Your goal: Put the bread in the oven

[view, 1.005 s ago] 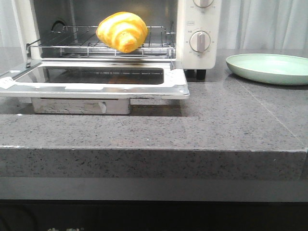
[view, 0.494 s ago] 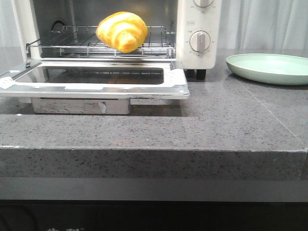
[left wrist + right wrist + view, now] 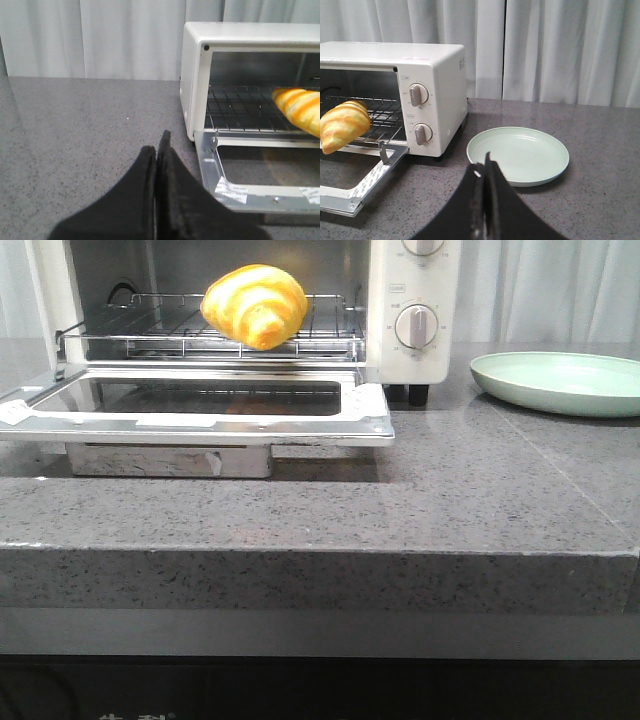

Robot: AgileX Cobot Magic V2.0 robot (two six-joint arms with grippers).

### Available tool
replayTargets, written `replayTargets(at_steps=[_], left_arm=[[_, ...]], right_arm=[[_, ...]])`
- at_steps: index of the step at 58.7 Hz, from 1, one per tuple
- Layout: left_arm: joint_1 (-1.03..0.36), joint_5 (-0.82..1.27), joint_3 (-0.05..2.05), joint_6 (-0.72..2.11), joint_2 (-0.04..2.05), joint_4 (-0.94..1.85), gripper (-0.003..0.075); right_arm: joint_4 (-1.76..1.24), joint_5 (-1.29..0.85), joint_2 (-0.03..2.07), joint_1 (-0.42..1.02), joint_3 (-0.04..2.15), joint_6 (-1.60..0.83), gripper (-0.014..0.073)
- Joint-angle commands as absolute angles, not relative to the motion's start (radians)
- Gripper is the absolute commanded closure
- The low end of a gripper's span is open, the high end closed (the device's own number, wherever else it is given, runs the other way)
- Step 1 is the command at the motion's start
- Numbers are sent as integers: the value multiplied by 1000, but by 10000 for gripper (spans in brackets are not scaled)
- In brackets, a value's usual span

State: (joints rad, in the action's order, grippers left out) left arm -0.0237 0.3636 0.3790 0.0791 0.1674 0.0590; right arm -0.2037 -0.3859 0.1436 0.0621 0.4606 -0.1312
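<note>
The bread (image 3: 254,305), a glossy golden roll with orange-brown stripes, lies on the wire rack (image 3: 150,330) inside the white oven (image 3: 415,280), whose glass door (image 3: 200,410) hangs open and flat. The bread also shows in the left wrist view (image 3: 300,107) and the right wrist view (image 3: 342,125). My left gripper (image 3: 157,145) is shut and empty, over the counter left of the oven (image 3: 195,75). My right gripper (image 3: 482,162) is shut and empty, in front of the pale green plate (image 3: 517,155), right of the oven (image 3: 440,95). Neither gripper shows in the front view.
The empty pale green plate (image 3: 560,380) sits on the grey stone counter (image 3: 450,500) right of the oven. The open door juts toward the counter's front edge. White curtains hang behind.
</note>
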Motion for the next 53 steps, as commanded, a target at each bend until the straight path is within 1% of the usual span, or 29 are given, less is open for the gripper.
replayTargets(at_steps=[1,14,22,30,33,36,53], left_arm=[[-21,285,329,83,123,63,741],[-21,283,124,83,-28,71,741],[-21,202,57,83,-24,80,741],[-21,44,2,83,-24,90,741],[-21,0,-11,83,-24,90,741],[-21,25,-9,83,-24,90,741],[-21,23,-9,83,-22,90,741]], right_arm=[[-205,-316,155,59,484,-140,660],[-205,-316,155,59,484,-140,660],[-205,-316,154,59,484,-140,660],[-205,-316,154,59,484,-140,660],[-205,-316,154,59,484,-140,660],[-205,-316,154,59,484,-140,660],[-205,-316,154,59,484,-140,660]])
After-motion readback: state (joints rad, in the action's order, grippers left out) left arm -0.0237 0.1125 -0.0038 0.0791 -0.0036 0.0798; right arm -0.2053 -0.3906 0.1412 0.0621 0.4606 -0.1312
